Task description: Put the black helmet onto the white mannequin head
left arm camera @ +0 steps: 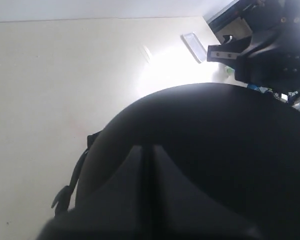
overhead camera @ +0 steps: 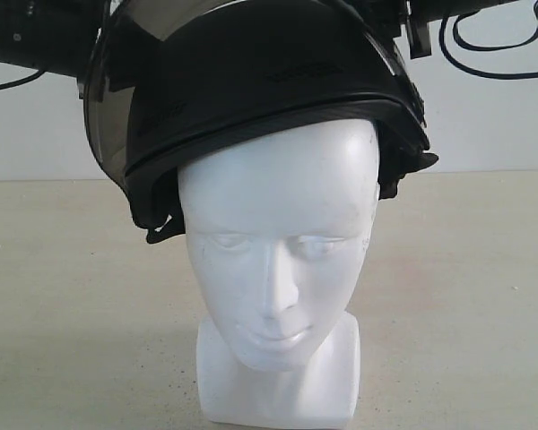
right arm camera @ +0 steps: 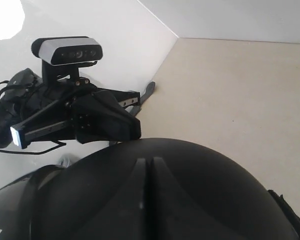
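Observation:
The black helmet (overhead camera: 260, 90) sits tilted on the crown of the white mannequin head (overhead camera: 278, 260), with its rim across the forehead and its smoky visor (overhead camera: 108, 134) hanging at the left. The face and the squarish base show in full. In the left wrist view my left gripper (left arm camera: 146, 149) is shut, its fingertips together against the helmet's shell (left arm camera: 215, 150). My right gripper (right arm camera: 146, 161) is also shut and lies on the shell (right arm camera: 205, 190) from the other side. Nothing shows between either pair of fingers.
The head stands on a beige tabletop (overhead camera: 466, 296) before a pale wall. The arms' dark bodies and cables cross the top of the exterior view. The right arm (left arm camera: 265, 50) shows in the left wrist view, and the left arm with its camera (right arm camera: 67, 50) in the right. A chin strap (overhead camera: 166, 228) dangles.

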Available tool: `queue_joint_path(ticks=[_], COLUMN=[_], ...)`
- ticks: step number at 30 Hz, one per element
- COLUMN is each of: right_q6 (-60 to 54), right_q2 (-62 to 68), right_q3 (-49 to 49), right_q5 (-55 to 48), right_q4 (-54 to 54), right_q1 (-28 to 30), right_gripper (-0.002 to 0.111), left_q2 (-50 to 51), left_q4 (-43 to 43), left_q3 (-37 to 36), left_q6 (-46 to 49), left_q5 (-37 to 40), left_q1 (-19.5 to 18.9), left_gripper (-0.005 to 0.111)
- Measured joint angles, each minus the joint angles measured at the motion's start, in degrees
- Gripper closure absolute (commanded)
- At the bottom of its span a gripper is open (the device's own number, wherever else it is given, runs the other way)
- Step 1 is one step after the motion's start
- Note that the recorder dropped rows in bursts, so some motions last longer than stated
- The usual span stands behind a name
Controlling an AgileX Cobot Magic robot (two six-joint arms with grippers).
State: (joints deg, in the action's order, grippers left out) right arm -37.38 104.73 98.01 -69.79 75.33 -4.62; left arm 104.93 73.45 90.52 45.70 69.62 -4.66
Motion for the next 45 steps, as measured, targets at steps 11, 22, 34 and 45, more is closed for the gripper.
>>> queue_joint_path(ticks=[11, 22, 34, 45], right_q6=[0.71, 2.16, 2.5, 3.95], right_q2=[-1.49, -3.52, -9.31, -12.25], right_q3=[0.0, -1.38, -7.26, -9.15], right_q5=[0.11, 0.12, 0.58, 1.07], right_q4=[-0.44, -1.36, -1.37, -1.91], right_q1=[0.0, -0.54, -0.54, -1.62], right_gripper=[0.108, 0.108, 0.108, 0.108], left_q2=[-4.06, -6.56, -10.88, -14.45], left_q4=[-0.53, 0.99, -0.81, -0.44], left_q3=[-0.56, -4.6, -4.96, -8.84], left_q6=[-1.68, -1.33, -2.11, -2.2], left_q5=[0.0, -2.68, -3.82, -6.94], left_q1=[0.34, 1.62, 4.1, 5.15], left_gripper=[0.102, 0.102, 0.102, 0.102])
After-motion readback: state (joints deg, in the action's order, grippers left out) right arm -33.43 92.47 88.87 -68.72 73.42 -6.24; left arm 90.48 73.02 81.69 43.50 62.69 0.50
